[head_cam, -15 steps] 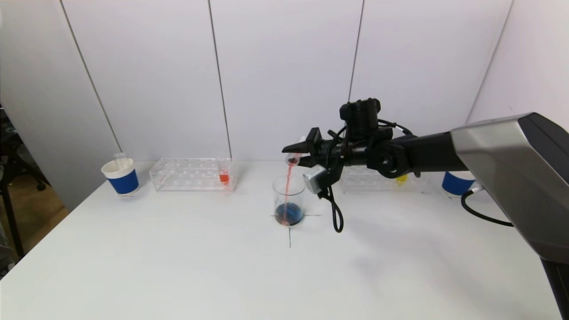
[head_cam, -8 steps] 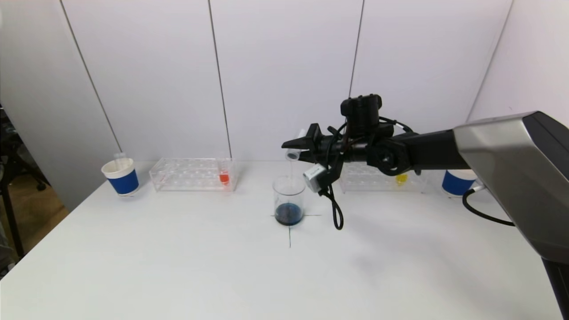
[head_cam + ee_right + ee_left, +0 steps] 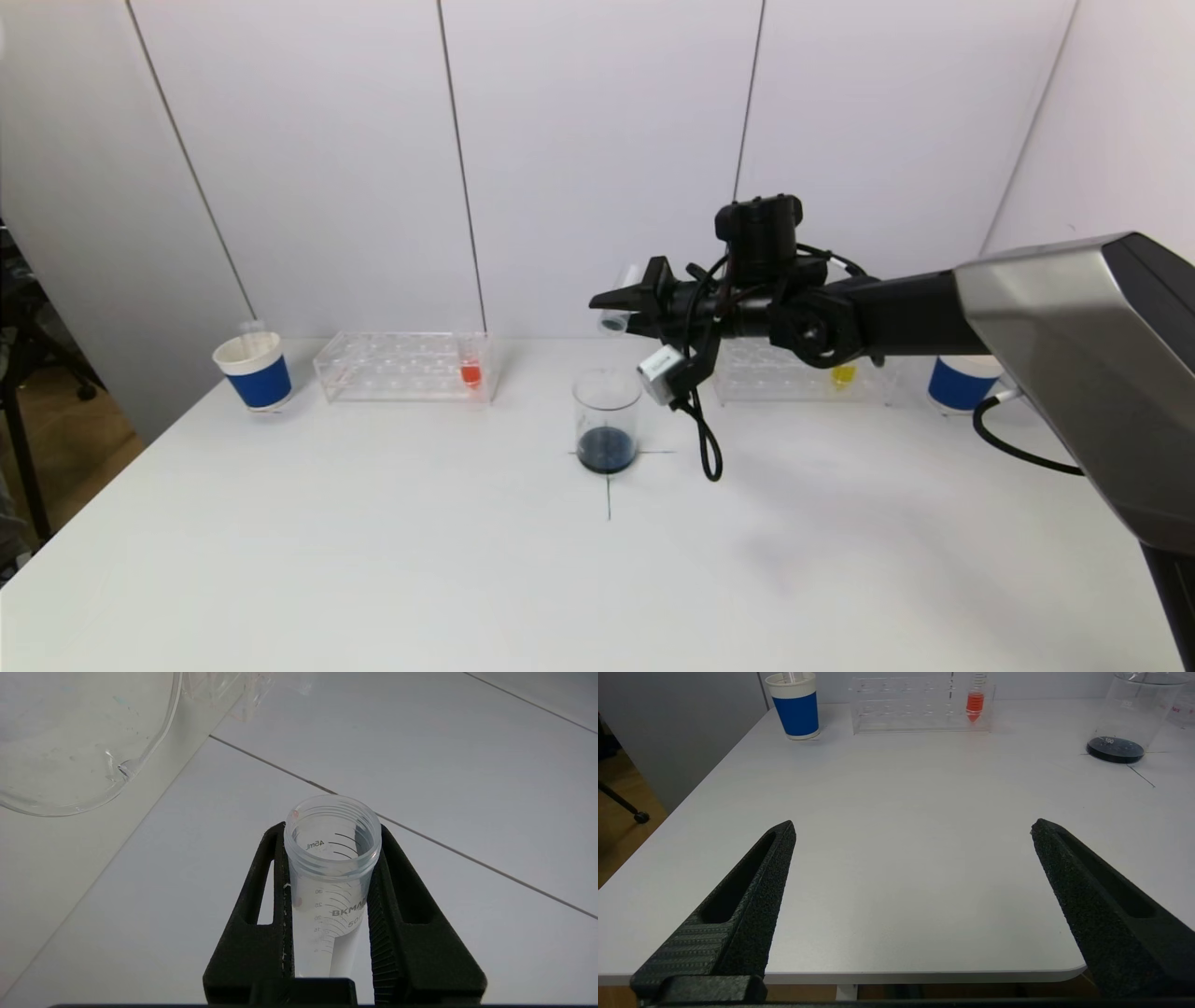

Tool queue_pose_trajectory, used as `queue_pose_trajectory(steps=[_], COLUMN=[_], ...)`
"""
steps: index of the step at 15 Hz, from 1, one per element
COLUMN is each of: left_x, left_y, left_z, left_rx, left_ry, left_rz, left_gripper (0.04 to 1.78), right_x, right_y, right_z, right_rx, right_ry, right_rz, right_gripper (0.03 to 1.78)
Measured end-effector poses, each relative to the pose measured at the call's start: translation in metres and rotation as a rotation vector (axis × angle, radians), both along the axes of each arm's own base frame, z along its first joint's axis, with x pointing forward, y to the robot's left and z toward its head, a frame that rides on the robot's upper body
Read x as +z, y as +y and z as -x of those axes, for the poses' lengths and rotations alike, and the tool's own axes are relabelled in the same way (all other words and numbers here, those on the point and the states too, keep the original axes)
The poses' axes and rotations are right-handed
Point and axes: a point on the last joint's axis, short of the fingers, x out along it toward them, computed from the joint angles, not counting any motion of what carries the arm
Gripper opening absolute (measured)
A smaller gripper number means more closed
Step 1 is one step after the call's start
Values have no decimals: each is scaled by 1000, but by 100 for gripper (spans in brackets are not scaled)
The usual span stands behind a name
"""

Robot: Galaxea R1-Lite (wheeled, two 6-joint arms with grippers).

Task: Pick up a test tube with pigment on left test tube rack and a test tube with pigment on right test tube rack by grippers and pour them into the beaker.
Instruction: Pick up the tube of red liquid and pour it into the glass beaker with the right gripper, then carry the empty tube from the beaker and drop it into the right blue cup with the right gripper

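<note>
My right gripper (image 3: 624, 311) is shut on an empty clear test tube (image 3: 327, 877), held tilted above the glass beaker (image 3: 607, 420) at the table's middle. The tube (image 3: 616, 317) has its mouth toward the beaker; only small red drops cling inside it. The beaker holds dark blue liquid at its bottom and also shows in the left wrist view (image 3: 1129, 718). The left rack (image 3: 406, 366) holds one tube of red pigment (image 3: 470, 369). The right rack (image 3: 803, 378) holds a tube of yellow pigment (image 3: 843, 375). My left gripper (image 3: 913, 833) is open and empty over the table's near left edge.
A blue-and-white paper cup (image 3: 254, 371) with an empty tube in it stands left of the left rack. Another blue cup (image 3: 962, 385) stands right of the right rack, partly behind my right arm. A black cable (image 3: 705, 448) hangs from my right wrist beside the beaker.
The red stream from the tube into the beaker has stopped and the tube is empty. My right gripper has lifted slightly with the tube. The beaker's liquid looks darker.
</note>
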Motion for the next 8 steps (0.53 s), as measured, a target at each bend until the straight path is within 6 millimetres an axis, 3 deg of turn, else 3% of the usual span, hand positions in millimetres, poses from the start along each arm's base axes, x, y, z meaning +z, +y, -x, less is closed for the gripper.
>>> queue_pose_trajectory(steps=[8], left_x=[0], left_y=[0], left_z=[0], left_rx=[0], left_ry=[0], left_rz=[0], left_gripper=[176], right_x=[-5], right_y=[0], right_z=[2], right_rx=[3], right_ry=[38], right_rz=[5], right_gripper=[51])
